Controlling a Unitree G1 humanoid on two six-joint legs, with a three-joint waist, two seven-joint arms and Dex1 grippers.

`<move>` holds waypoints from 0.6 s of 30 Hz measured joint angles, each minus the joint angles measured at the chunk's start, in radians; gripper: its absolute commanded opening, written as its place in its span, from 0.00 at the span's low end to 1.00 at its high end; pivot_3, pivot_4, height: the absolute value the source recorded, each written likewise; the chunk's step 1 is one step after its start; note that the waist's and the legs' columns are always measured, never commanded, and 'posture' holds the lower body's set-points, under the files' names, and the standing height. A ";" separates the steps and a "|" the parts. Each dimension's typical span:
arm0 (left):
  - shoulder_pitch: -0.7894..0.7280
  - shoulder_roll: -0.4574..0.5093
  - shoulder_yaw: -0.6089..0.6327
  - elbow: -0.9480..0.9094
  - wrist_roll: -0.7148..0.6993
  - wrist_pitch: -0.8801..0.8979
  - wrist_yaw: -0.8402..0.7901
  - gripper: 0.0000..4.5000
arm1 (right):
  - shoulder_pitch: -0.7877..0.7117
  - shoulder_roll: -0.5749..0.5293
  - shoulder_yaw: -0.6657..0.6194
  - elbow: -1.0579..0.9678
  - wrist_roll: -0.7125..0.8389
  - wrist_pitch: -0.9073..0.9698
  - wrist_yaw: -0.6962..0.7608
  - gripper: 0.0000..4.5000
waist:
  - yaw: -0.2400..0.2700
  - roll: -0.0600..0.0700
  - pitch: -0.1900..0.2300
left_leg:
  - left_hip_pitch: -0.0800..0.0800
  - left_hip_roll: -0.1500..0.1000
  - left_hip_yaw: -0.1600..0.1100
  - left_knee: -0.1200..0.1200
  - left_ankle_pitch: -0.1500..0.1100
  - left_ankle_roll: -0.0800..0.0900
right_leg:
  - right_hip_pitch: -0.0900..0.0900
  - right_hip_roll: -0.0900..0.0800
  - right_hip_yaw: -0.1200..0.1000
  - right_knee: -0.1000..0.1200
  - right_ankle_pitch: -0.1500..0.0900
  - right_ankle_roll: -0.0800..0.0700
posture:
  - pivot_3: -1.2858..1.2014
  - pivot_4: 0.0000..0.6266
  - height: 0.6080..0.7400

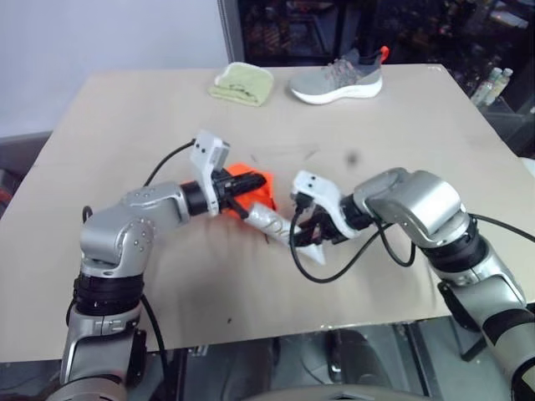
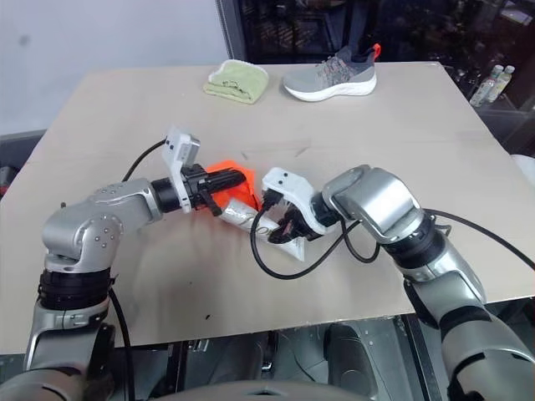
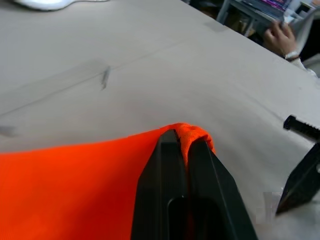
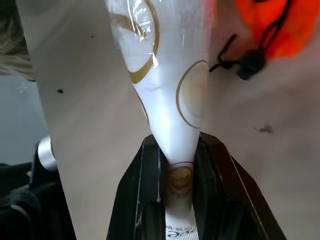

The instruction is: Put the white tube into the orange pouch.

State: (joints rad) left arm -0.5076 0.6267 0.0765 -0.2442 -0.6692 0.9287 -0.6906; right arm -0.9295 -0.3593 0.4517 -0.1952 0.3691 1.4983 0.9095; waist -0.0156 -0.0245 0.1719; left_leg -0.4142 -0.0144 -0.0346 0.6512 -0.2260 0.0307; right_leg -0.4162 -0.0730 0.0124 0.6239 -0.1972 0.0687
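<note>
The orange pouch (image 1: 256,179) is bunched up near the middle of the table. My left gripper (image 1: 242,192) is shut on a fold of its fabric (image 3: 192,136), reaching in from the left. My right gripper (image 1: 298,229) comes in from the right, shut on the white tube (image 1: 269,220). The tube (image 4: 167,95) widens away from the fingers, and its far end lies right beside the pouch. The pouch's dark cord (image 4: 246,61) trails on the table next to the tube. Whether the tube's end touches the pouch I cannot tell.
A grey shoe (image 1: 338,82) and a folded pale green cloth (image 1: 242,83) lie at the table's far edge (image 1: 150,75). Bottles (image 1: 493,85) stand beyond the right edge. A person's hand (image 3: 280,37) is past the table's right side.
</note>
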 measured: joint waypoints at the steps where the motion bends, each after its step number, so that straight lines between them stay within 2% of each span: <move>1: 0.002 0.010 -0.006 -0.007 -0.001 -0.001 -0.016 0.00 | -0.001 0.025 -0.013 0.050 0.001 0.007 -0.022 0.14 | 0.000 0.000 0.000 | 0.000 0.000 0.000 0.000 0.000 0.000 | 0.000 0.000 0.000 0.000 0.000 0.000 | 0.52 0.24 1.00; 6: 0.035 0.052 -0.007 -0.049 -0.002 -0.004 -0.066 0.00 | -0.006 0.050 -0.116 0.166 0.028 0.050 -0.068 0.14 | 0.001 0.000 0.000 | -0.001 0.000 0.000 -0.001 0.000 0.000 | -0.001 0.000 0.000 0.000 0.000 0.000 | 0.52 0.24 1.00; 12: 0.063 0.078 -0.037 -0.090 0.025 -0.047 -0.098 0.00 | -0.018 0.054 -0.118 0.199 0.063 0.068 -0.098 0.14 | -0.001 0.000 0.000 | -0.001 0.000 0.001 -0.002 0.000 0.000 | -0.002 0.000 0.001 0.000 0.000 0.000 | 0.52 0.24 1.00; 18: 0.107 0.075 -0.127 -0.159 0.084 -0.127 -0.117 0.00 | -0.076 0.154 -0.114 0.295 0.062 0.053 -0.159 0.14 | -0.003 0.001 0.000 | 0.000 0.000 0.001 -0.002 0.000 0.000 | -0.002 0.001 0.001 0.000 0.000 0.000 | 0.52 0.24 1.00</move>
State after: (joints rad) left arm -0.4007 0.7015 -0.0504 -0.4032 -0.5853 0.8018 -0.8080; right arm -1.0052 -0.2051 0.3378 0.1002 0.4316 1.5515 0.7507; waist -0.0183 -0.0239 0.1723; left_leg -0.4145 -0.0140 -0.0335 0.6491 -0.2260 0.0308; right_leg -0.4180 -0.0723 0.0136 0.6242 -0.1971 0.0685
